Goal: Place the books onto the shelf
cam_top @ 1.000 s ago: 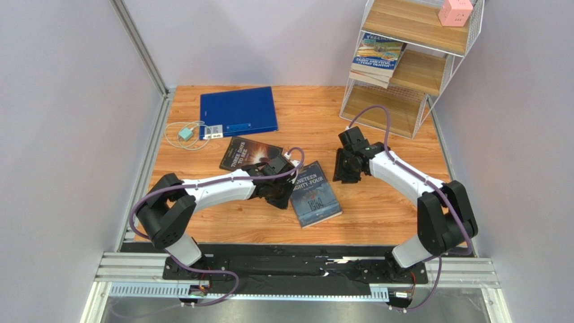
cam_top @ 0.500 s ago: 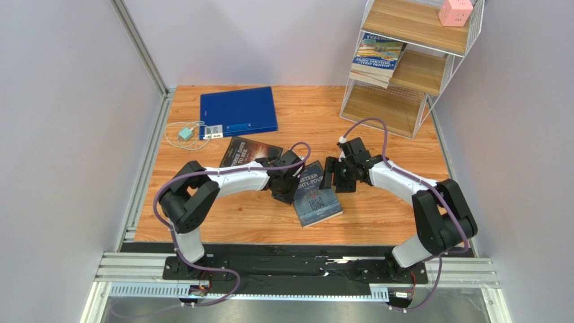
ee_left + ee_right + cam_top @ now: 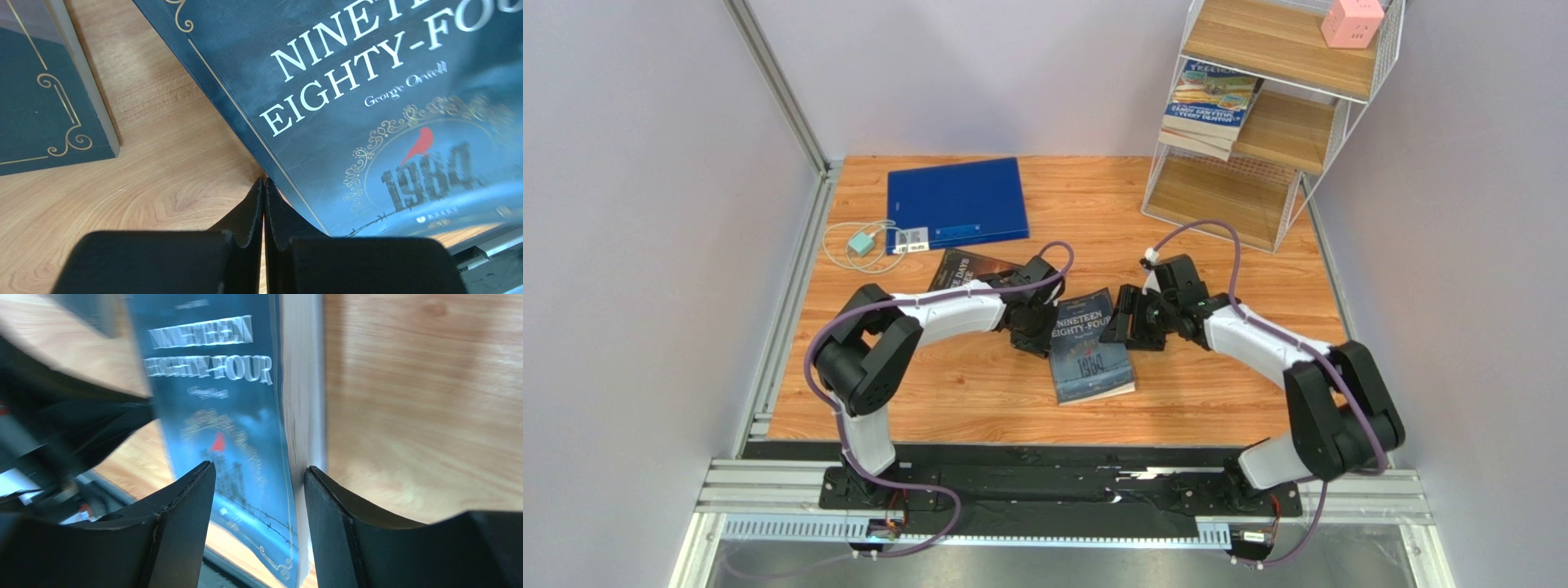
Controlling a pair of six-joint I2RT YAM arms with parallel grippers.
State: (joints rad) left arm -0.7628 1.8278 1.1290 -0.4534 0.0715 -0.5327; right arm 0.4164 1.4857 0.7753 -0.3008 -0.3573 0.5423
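Observation:
The navy "Nineteen Eighty-Four" book (image 3: pixel 1090 352) (image 3: pixel 380 92) (image 3: pixel 227 422) lies on the table between both arms. My left gripper (image 3: pixel 1035 332) (image 3: pixel 264 184) is shut, holds nothing, and its tips rest against the book's spine edge. My right gripper (image 3: pixel 1123 321) (image 3: pixel 261 478) is open and straddles the book's opposite page edge without closing on it. The dark "Three Days to See" book (image 3: pixel 955 266) (image 3: pixel 43 98) sits to the left, partly under the left arm. Other books (image 3: pixel 1210 104) are stacked on the middle board of the white wire shelf (image 3: pixel 1320 147) at the back right.
A large blue binder (image 3: pixel 956 202) lies at the back of the table. Beside it is a small teal item with a white cable (image 3: pixel 860 243). A pink cube (image 3: pixel 1351 22) sits on the shelf's top board. A metal frame post (image 3: pixel 787 98) borders the left side.
My left gripper moved in against the navy book's spine edge, and the book slid and turned slightly. My right gripper opened and swung left onto the book's right edge.

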